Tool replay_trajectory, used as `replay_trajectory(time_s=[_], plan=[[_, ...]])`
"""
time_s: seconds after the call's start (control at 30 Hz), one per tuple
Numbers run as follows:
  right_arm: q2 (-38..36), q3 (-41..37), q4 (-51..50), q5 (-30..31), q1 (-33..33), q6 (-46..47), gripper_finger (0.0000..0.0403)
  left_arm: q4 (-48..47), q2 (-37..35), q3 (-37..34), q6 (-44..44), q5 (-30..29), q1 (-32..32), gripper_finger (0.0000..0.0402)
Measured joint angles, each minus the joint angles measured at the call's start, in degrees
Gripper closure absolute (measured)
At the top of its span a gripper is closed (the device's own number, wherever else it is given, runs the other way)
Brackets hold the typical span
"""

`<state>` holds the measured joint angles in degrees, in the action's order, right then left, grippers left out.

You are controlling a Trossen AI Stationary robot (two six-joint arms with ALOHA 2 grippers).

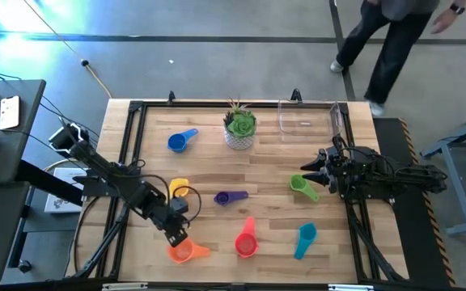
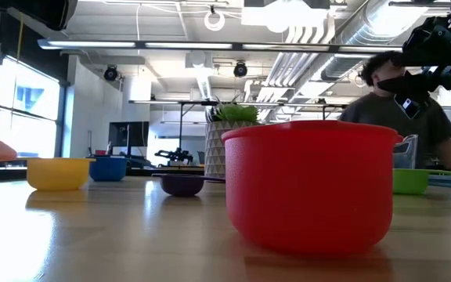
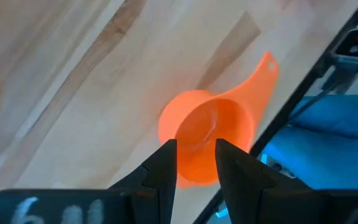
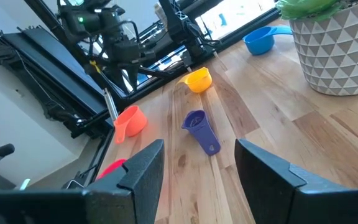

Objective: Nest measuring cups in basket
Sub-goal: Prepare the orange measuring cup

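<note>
At the table's near-left corner, the left gripper [image 1: 176,235] sits over the orange cup [image 1: 183,251], fingers [image 3: 163,168] narrowly parted above its rim, not gripping it. Right gripper [image 1: 312,170] hovers well above the green cup [image 1: 303,186], fingers [image 4: 138,168] wide apart, holding nothing. Clear basket [image 1: 307,117] stands at the far edge, beside the potted plant [image 1: 239,128]. Blue [image 1: 181,141], yellow [image 1: 178,190], purple [image 1: 230,196], red-pink [image 1: 246,239] and teal [image 1: 306,239] cups lie scattered separately on the wood

Overhead view straight down, low view level along the surface [image 1: 273,182], both wrist views close, all sharing the orange cup [image 3: 207,134].
</note>
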<state>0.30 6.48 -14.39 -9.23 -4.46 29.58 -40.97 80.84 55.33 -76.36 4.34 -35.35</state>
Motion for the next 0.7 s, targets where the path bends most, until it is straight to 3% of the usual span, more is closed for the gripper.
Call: replay_trajectory(time_s=[0.37, 0.7], plan=[[0.0, 0.0, 0.0, -0.2, 0.01, -0.02, 0.0214, 0.81, 5.89, 0.02, 0.09, 1.62, -0.05, 0.03], [0.0, -0.01, 0.0, -0.21, 0.02, -0.02, 0.0214, 1.74, 6.97, 0.02, 2.55, 3.72, -0.69, 0.03]])
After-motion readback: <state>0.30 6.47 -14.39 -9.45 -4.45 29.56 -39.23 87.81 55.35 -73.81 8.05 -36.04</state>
